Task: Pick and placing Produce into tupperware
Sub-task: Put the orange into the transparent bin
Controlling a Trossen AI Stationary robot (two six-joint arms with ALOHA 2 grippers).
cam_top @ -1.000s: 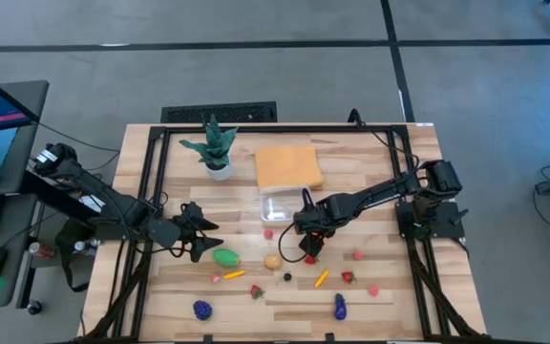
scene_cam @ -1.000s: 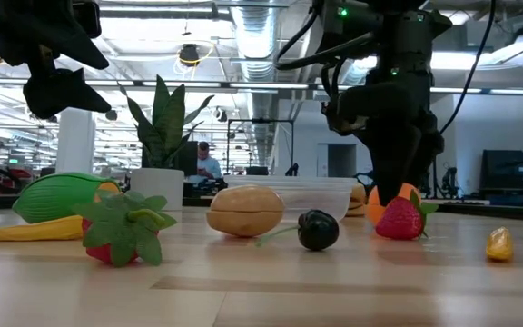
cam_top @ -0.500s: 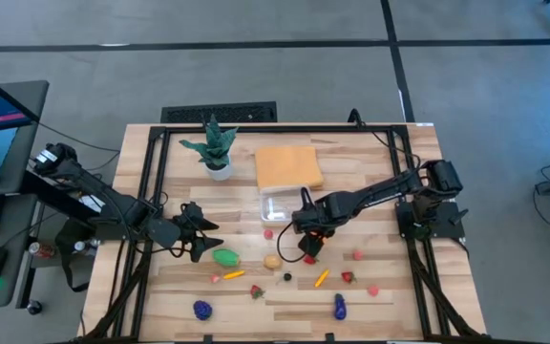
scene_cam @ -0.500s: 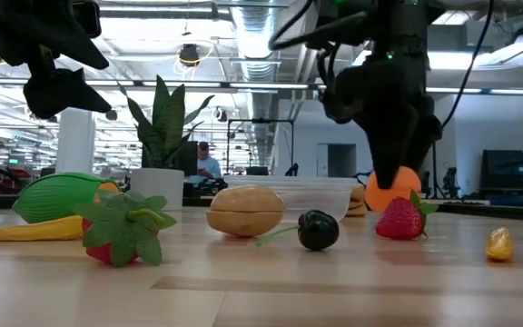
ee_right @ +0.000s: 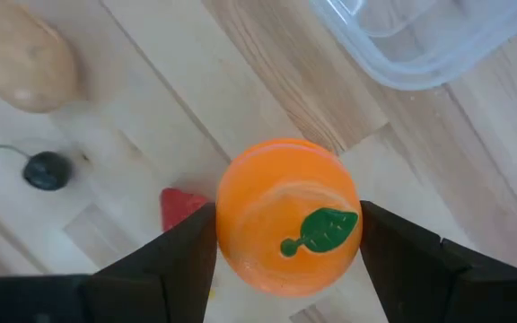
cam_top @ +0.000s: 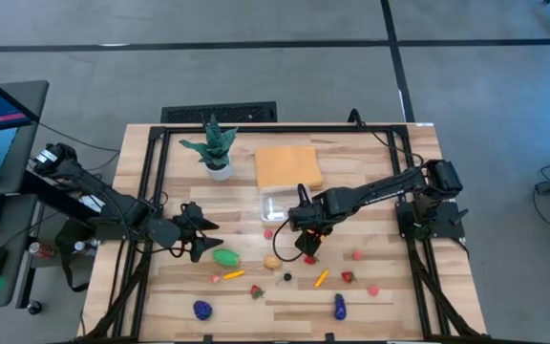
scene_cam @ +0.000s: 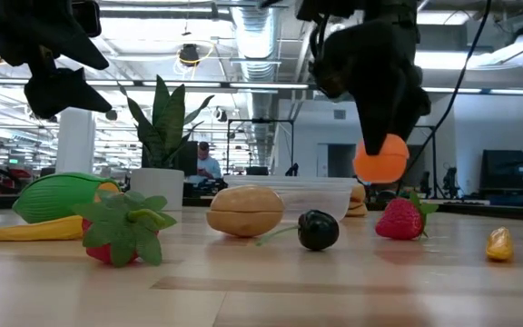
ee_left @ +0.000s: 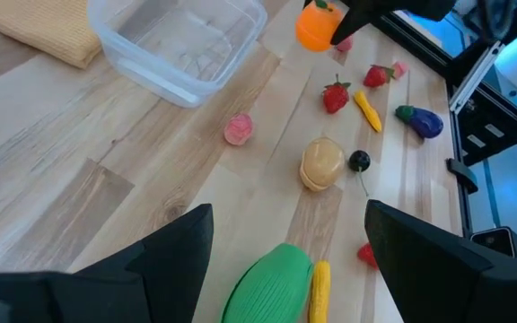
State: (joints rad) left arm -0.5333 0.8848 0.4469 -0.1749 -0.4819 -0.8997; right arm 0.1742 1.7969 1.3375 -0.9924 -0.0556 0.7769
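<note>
Orange (ee_right: 285, 218) gripped in right claw (ee_right: 285, 242), off table

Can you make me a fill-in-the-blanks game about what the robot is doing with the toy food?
1. The right gripper holds a toy ____ with a green leaf in its jaws.
2. In the low view that fruit hangs ____ the table, not on it.
3. The clear tupperware has ____ produce inside it yet.
4. The left gripper waits with its jaws ____, above the green vegetable.

Missing words: orange; above; no; open
</note>
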